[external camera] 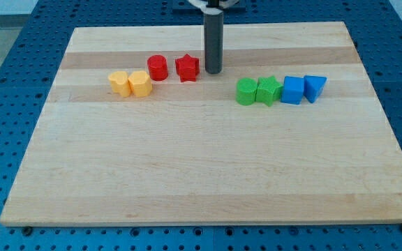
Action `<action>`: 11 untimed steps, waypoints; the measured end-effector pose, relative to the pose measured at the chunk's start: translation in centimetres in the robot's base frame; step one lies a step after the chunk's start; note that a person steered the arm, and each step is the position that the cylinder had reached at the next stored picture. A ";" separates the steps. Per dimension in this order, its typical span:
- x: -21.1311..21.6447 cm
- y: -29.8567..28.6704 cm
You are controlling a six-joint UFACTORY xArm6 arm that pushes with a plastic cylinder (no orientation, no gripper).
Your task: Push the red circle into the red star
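The red circle (pixel 158 67) lies on the wooden board toward the view's top, left of centre. The red star (pixel 187 67) lies just to its right, with a small gap between them. My tip (pixel 213 72) rests on the board right of the red star, close to it but apart. The dark rod rises straight up from the tip to the view's top edge.
Two yellow blocks (pixel 119 83) (pixel 139 84) sit touching, left of and below the red circle. To the right lie a green circle (pixel 246 91), a green star (pixel 269 90), a blue cube (pixel 293 90) and a blue triangle (pixel 315 88) in a row. The board (pixel 201 167) has blue perforated table around it.
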State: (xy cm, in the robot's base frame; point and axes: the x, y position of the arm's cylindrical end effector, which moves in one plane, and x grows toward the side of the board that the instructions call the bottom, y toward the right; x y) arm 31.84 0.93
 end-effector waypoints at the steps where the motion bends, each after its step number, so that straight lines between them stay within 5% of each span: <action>1: -1.5 0.0; 6: -2.7 -13.7; 11: -1.2 -9.9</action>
